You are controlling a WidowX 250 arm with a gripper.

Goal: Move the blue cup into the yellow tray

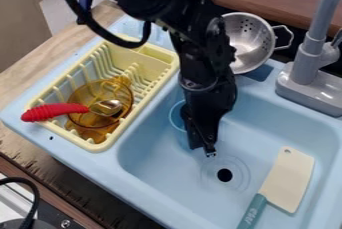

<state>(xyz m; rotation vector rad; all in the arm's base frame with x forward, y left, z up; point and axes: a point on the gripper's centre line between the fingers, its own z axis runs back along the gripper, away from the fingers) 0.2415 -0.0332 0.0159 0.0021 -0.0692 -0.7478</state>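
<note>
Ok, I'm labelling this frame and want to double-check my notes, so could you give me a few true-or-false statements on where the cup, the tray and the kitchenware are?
1. The blue cup is already in the yellow tray. False: it is in the sink.
2. The gripper hangs in the sink area, partly hiding the cup from the camera. True.
3. The red-handled utensil lies across the amber pot in the tray. True.
4. The metal colander sits over the drain. False: it is behind the sink, near the faucet.
5. The cream-bladed knife has a teal handle. True.
</note>
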